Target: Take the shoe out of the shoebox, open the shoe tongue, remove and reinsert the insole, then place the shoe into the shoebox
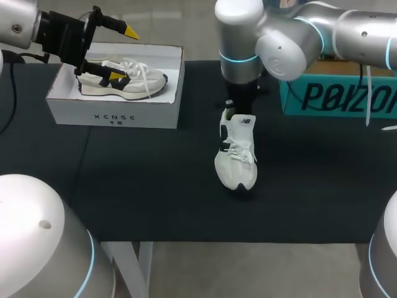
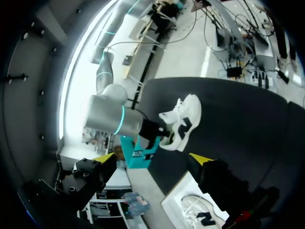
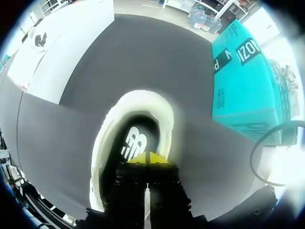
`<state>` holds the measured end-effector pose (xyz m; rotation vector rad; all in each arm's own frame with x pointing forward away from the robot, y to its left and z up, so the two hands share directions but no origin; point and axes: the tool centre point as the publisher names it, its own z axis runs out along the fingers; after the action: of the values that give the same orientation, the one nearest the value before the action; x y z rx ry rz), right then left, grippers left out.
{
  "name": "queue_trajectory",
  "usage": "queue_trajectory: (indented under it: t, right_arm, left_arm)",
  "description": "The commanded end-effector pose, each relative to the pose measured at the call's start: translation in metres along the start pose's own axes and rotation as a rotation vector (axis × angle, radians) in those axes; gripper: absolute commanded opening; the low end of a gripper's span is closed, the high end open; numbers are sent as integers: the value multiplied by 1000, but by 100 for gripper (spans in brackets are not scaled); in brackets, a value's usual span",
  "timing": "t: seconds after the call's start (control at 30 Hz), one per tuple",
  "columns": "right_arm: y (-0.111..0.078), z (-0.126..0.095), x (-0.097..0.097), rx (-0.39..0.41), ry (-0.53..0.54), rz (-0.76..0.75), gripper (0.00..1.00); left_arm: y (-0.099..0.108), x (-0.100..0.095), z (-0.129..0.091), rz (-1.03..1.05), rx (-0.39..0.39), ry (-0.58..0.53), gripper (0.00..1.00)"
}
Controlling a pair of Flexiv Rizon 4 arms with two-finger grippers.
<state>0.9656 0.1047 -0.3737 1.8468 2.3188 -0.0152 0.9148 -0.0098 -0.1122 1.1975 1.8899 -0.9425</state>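
1. Shoe (image 1: 237, 164): white lace-up trainer standing on its sole at the middle of the table (image 1: 155, 198), toe toward the near edge and heel toward the far edge.
2. Right gripper (image 3: 147, 156): yellow tips pressed together just above the heel end of the shoe's opening. Whether a thin edge is pinched between them cannot be told.
3. Insole (image 3: 136, 143): dark printed floor inside the collar, judged thin, floppy and light. Its heel edge looks the likeliest place to pinch and peel.
4. Handling: the shoe is judged light, with a soft upper that yields and a stiffer sole and heel collar. The collar or the sole's sides offer the firmer hold, and the loose laces may snag.
5. Left gripper (image 1: 123, 54): fingers spread wide and holding nothing, above the shoebox (image 1: 115, 115) at the far left corner, where a second shoe (image 1: 133, 81) lies on its side.
6. Teal box (image 1: 335, 96): at the far right edge, apart from the shoe.
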Motion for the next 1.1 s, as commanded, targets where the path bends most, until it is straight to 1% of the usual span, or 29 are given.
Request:
queue_trajectory:
  t: [0.03, 0.33, 0.4, 0.5, 0.6, 0.67, 0.8, 0.97, 1.1]
  right_arm:
    - [0, 10, 2, 16, 10, -4, 0]
    - [0, 39, 14, 92, 20, -28, 0]
    - [-2, 42, 16, 104, 24, -32, 0]
    - [-3, 35, 15, 101, 23, -36, 0]
    - [-6, 21, 11, 84, 23, -18, 0]
    - [-8, 15, 8, 93, 19, 0, 0]
    - [-18, 1, 9, 111, 5, 36, 0]
    - [-28, -2, 11, 120, 27, 92, 0]
    - [-32, -6, 15, 121, 34, 104, 0]
  left_arm:
    - [-1, 0, 0, 0, -1, 3, 100]
    - [-1, 0, 0, 0, -1, 3, 100]
    - [-1, 0, 0, 0, -1, 3, 100]
    - [-1, 0, 0, 0, -1, 3, 100]
    - [-1, 0, 0, 0, -1, 3, 100]
    - [-1, 0, 0, 0, -1, 3, 100]
    - [-1, 0, 0, 0, -1, 3, 100]
    - [-1, 0, 0, 0, -1, 3, 100]
    - [-1, 0, 0, 0, -1, 3, 100]
